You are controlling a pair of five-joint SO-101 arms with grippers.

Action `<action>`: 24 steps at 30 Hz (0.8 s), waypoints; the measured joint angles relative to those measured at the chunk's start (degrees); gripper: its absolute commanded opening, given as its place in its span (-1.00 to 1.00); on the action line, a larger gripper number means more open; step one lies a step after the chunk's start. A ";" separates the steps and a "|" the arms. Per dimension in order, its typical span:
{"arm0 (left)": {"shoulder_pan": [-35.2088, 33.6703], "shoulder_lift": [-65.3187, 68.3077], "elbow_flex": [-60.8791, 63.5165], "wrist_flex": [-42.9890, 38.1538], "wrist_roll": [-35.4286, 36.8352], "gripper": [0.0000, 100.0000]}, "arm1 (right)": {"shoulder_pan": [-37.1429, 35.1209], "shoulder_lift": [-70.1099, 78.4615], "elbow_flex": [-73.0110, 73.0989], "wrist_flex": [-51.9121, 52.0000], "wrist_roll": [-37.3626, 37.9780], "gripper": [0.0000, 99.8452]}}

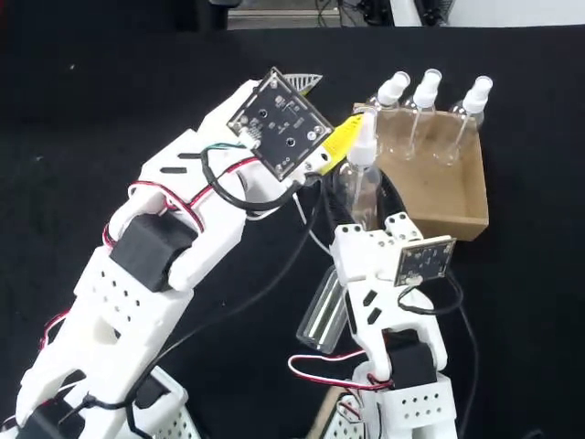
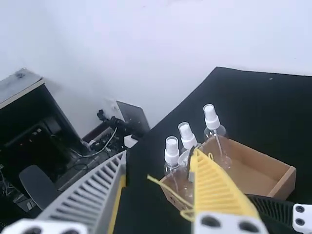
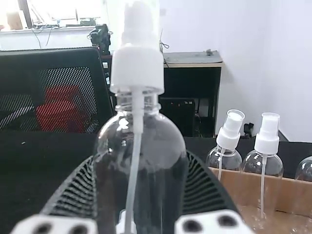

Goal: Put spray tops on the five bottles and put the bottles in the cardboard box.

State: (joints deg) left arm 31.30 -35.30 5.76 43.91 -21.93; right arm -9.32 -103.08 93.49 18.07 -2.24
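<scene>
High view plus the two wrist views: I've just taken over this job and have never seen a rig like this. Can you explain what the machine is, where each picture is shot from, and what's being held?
These are two small white robot arms side by side at a black table. The high view looks down from a fixed camera. Each wrist view rides on one arm and looks out past that arm's own gripper. The right gripper is shut on an upright clear bottle with a white spray top on its neck. The left gripper, with one grey finger and one yellow, is open and holds nothing; in the high view it sits beside that spray top. A cardboard box holds three capped bottles along its far side. What looks like one more clear bottle lies on the table beside the arm holding the bottle.
</scene>
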 measured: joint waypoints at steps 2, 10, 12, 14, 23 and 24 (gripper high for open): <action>0.00 -0.18 0.00 -0.26 0.00 -0.59 | 0.00 0.00 0.00 0.00 0.00 -0.98; 0.00 0.97 3.60 -12.66 0.00 -0.59 | 0.00 0.00 0.00 0.00 0.00 -0.98; 0.00 2.90 4.31 -13.36 0.00 -0.59 | 0.00 0.00 0.00 0.00 0.00 -0.98; 0.09 4.31 4.66 -12.66 0.00 -0.59 | 0.00 0.00 0.00 0.00 0.00 -0.98; -0.18 1.58 6.77 -7.74 0.09 -0.59 | -0.09 0.00 0.79 0.00 0.09 -0.98; -0.26 0.79 7.56 -7.47 0.09 -0.59 | -0.09 0.00 0.79 0.00 0.09 -0.98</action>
State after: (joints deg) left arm 31.03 -34.51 13.32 36.44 -21.85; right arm -9.41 -103.08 94.29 18.07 -2.15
